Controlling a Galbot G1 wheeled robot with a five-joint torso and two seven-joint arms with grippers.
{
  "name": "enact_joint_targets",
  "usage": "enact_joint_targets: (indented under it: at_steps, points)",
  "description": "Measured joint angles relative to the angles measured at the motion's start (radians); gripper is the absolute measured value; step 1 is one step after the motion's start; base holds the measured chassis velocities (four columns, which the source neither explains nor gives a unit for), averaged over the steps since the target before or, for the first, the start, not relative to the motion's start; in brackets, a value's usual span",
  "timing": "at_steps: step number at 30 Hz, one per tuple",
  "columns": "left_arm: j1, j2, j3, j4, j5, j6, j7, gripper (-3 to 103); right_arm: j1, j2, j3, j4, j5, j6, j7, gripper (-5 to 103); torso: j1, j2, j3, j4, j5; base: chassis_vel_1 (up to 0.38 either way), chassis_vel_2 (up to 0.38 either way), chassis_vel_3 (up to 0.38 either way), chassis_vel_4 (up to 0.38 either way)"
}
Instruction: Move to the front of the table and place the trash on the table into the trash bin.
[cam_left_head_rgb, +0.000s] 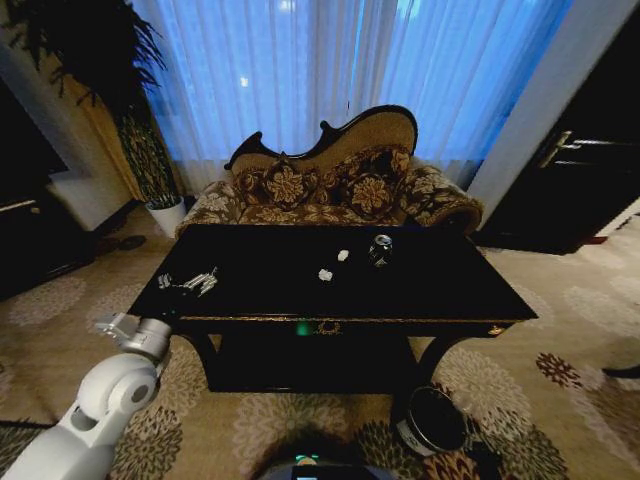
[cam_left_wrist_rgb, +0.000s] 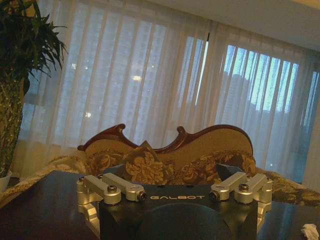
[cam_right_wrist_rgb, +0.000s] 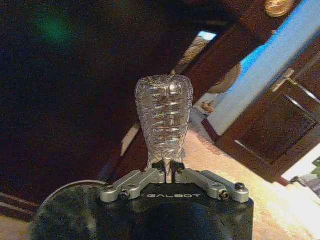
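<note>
The glossy black worktop (cam_left_head_rgb: 260, 290) with its gold-trimmed front edge stands squarely ahead of the robot, a floral sofa (cam_left_head_rgb: 330, 185) behind its far edge and pale curtains (cam_left_head_rgb: 340, 70) beyond that. On the worktop, two white crumpled paper bits lie near the middle, one (cam_left_head_rgb: 325, 274) a little nearer the front edge than the other (cam_left_head_rgb: 343, 255), and a small dark can (cam_left_head_rgb: 380, 249) stands just beside them toward the right end. At the left end, near the left edge, the left hand (cam_left_head_rgb: 190, 283) hovers low over the surface, its white arm (cam_left_head_rgb: 105, 395) reaching up from the lower left; in the left wrist view the left hand's (cam_left_wrist_rgb: 175, 195) fingers are spread wide with nothing between them, the dark worktop (cam_left_wrist_rgb: 40, 210) stretches out under it, and a bit of white paper (cam_left_wrist_rgb: 311, 231) shows off to one side. The small black trash bin (cam_left_head_rgb: 433, 420) sits on the patterned carpet (cam_left_head_rgb: 560, 390) in front of the worktop's right front leg. In the right wrist view the right hand (cam_right_wrist_rgb: 170, 170) is clenched on the narrow end of a clear ribbed plastic bottle (cam_right_wrist_rgb: 164, 115), with a dark round rim (cam_right_wrist_rgb: 65, 192) that may be the bin's edge close beneath the hand.
</note>
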Motion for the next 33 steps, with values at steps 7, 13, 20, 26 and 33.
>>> enact_joint_targets:
  at_steps: [7, 13, 20, 26, 33]
  points:
    - [0.005, 0.0, -0.009, -0.003, -0.003, 0.001, -0.001, 100, 0.036, 0.014, -0.006, -0.048, -0.036, 0.0, 0.003, 4, 0.0, 0.0, 0.0, 0.0, 0.0001, 0.0, 0.0, 0.0, 0.0]
    - [0.009, -0.002, -0.01, -0.003, -0.004, 0.001, -0.001, 100, 0.067, 0.024, -0.008, -0.08, -0.061, 0.0, 0.006, 4, 0.0, 0.0, 0.0, 0.0, 0.0001, 0.0, 0.0, 0.0, 0.0]
    - [0.014, -0.003, -0.014, -0.009, -0.003, 0.001, -0.002, 100, 0.079, 0.037, -0.006, -0.086, -0.075, 0.0, 0.003, 3, 0.0, 0.0, 0.0, 0.0001, 0.0001, 0.0, 0.0, 0.0, 0.0]
    - [0.017, -0.004, -0.017, -0.009, -0.003, 0.001, -0.002, 100, 0.089, 0.039, -0.005, -0.111, -0.086, 0.0, 0.021, 24, 0.0, 0.0, 0.0, 0.0, 0.0001, 0.0, 0.0, 0.0, 0.0]
    - [0.014, -0.009, -0.011, -0.007, -0.003, 0.001, -0.002, 100, 0.093, 0.036, -0.005, -0.113, -0.086, -0.001, 0.036, 51, 0.0, 0.0, 0.0, 0.0, 0.0, 0.0, 0.0, 0.0, 0.0]
